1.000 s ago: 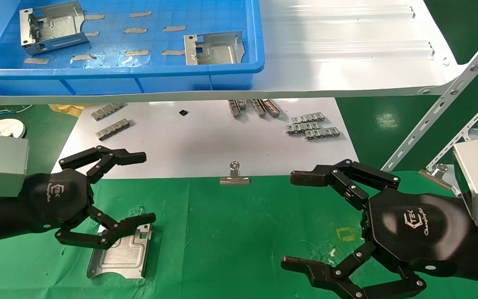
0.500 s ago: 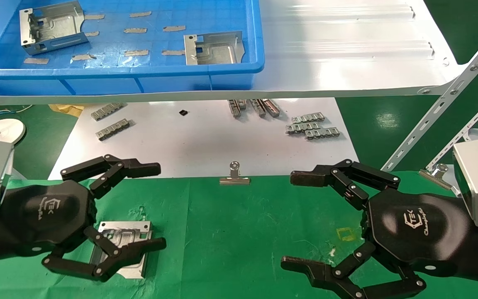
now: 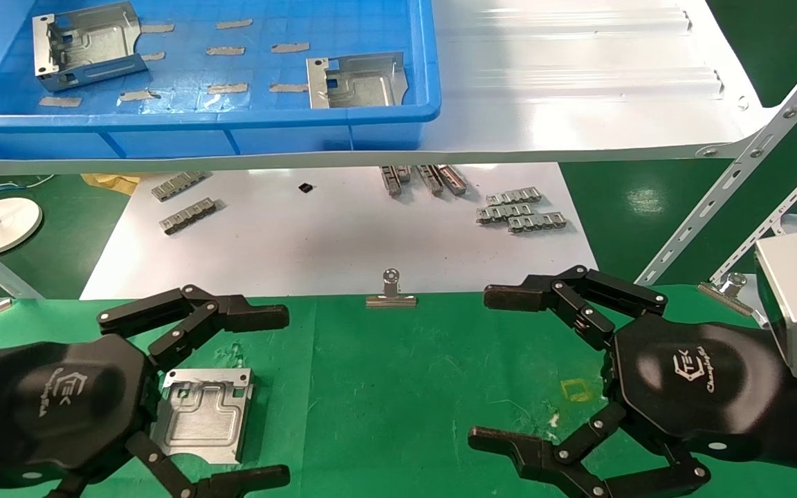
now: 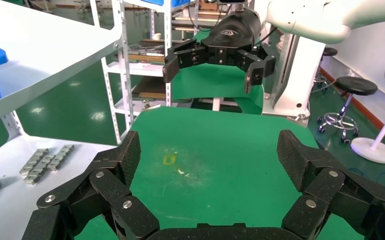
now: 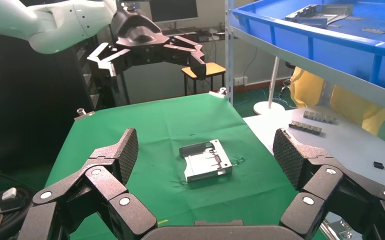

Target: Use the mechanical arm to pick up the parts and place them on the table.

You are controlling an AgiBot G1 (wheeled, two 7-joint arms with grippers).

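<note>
One silver part (image 3: 201, 415) lies flat on the green table (image 3: 385, 387) at the near left; it also shows in the right wrist view (image 5: 205, 161). My left mechanical arm's gripper (image 3: 274, 398) is open and empty, held above the table beside the part, its fingers apart and not touching it. In the left wrist view the left gripper (image 4: 210, 160) frames only bare green cloth. Two more parts (image 3: 87, 45) (image 3: 357, 79) lie in the blue tray (image 3: 232, 131). My right gripper (image 3: 492, 368) is open and empty at the near right.
The blue tray stands on a glossy white shelf (image 3: 578, 104) over the back of the table. Grey link strips (image 3: 519, 214) lie on a white sheet below it. Binder clips (image 3: 390, 294) (image 3: 727, 287) hold the cloth's edge. Slotted metal posts (image 3: 751, 159) stand at the right.
My left hand has drawn back toward the near edge, its lower finger coming off the part. The part stays lying on the cloth. The right arm has not moved.
</note>
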